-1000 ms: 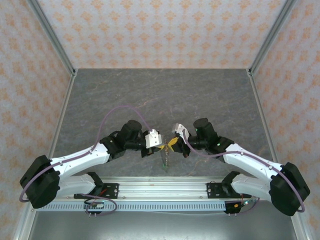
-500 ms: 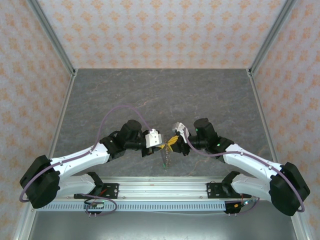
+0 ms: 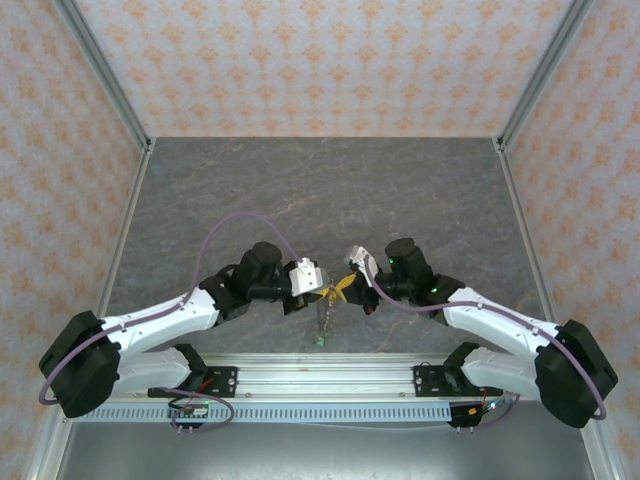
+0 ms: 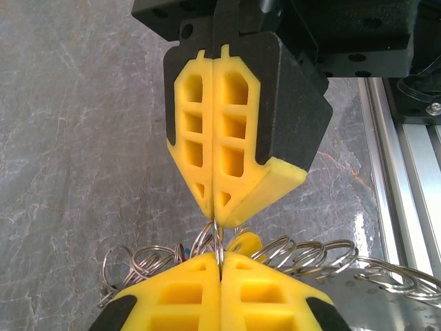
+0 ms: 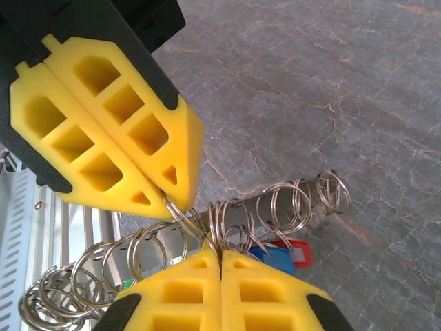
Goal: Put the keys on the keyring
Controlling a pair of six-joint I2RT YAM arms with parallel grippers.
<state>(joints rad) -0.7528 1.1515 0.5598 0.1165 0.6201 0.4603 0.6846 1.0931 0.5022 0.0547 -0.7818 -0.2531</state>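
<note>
The keyring (image 5: pixel 275 207) is a long chain of linked metal rings, held off the table between both grippers. In the right wrist view my right gripper (image 5: pixel 220 252) is shut on one of its rings, and the left gripper (image 5: pixel 171 198) pinches a neighbouring ring from the upper left. A blue key head (image 5: pixel 272 259) and a red key head (image 5: pixel 301 251) hang under the chain. In the left wrist view my left gripper (image 4: pixel 221 256) is shut on a ring (image 4: pixel 218 238), beside a yellow key head (image 4: pixel 246 243). From above, the chain (image 3: pixel 324 318) dangles below the two grippers.
The grey marbled table (image 3: pixel 320 190) stretches away behind the grippers. The aluminium base rail (image 3: pixel 320 375) runs just under the hanging chain. Patterned walls (image 3: pixel 320 60) close in the back and both sides.
The right gripper's jaws have closed onto a ring, and it has edged slightly left toward the left gripper. The hanging chain has swung a little. The left gripper stays shut.
</note>
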